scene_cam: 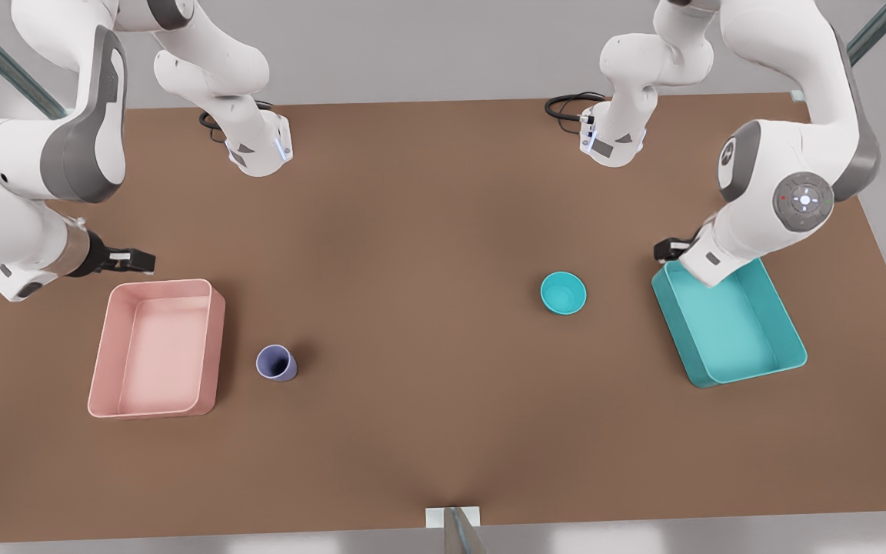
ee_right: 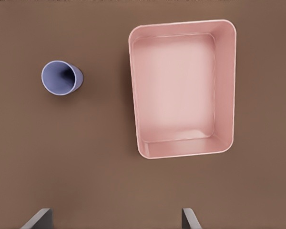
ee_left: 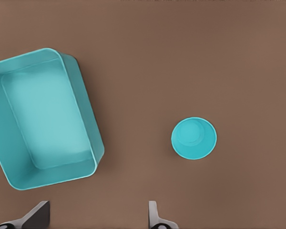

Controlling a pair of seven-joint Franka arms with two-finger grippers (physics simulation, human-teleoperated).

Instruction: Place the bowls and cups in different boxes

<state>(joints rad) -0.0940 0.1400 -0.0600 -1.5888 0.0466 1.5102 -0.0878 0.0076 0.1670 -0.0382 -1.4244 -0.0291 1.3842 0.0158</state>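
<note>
L white Franka arm [scene_cam: 789,192], on the front view's right, bends down at the elbow w/ wrist tilted toward the front view's left. Its L black two-finger gripper [scene_cam: 666,250] hangs above the table; in the L wrist view the fingertips [ee_left: 155,217] are spread wide, nothing btwn them. R white Franka arm [scene_cam: 20,200], on the front view's left, mirrors that pose. Its R black two-finger gripper [scene_cam: 139,261] points toward the front view's right, fingers [ee_right: 38,219] wide apart, empty.

Probably a lab bench (simulated): bare brown table [scene_cam: 443,431], grey walls [scene_cam: 428,46].
</note>
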